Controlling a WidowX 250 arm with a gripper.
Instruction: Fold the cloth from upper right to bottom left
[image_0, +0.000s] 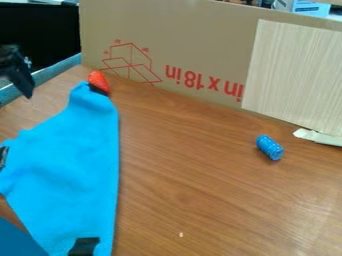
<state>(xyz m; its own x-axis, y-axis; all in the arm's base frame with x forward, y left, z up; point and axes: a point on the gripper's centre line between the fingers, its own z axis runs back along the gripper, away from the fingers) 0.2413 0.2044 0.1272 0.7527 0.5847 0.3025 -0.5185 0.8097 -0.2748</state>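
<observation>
While the black end effector (19, 72) hangs at the far left, I cannot tell whether it is spread or pressed together. A bright blue cloth (70, 170) lies on the left of the worktop (200, 200), with a black patch (84, 246) at its near end and an orange-red object (99, 81) at its narrow far corner. Behind, a cardboard panel (194, 35) carries a red line drawing of a box, then upside-down red letters and numerals. Farther right, a small ridged blue cylinder (270, 147) lies near a pale wood-grain sheet (294, 75).
</observation>
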